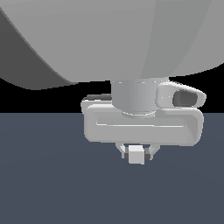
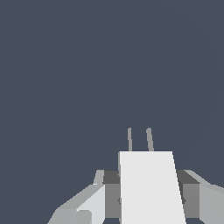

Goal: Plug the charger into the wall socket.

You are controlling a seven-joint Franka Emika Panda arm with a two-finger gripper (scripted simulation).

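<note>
The charger is a small white-grey cube held between my gripper's two fingers, which are shut on its sides. In the wrist view the charger fills the lower middle, with two thin grey prongs sticking out of its far face. A grey finger presses each side of it. The wall socket is out of view in both frames. The charger hangs above the dark blue-grey floor.
The arm's large grey body fills the upper part of the exterior view and hides what lies behind it. The white hand housing sits just above the charger. Only plain dark floor shows beyond the prongs.
</note>
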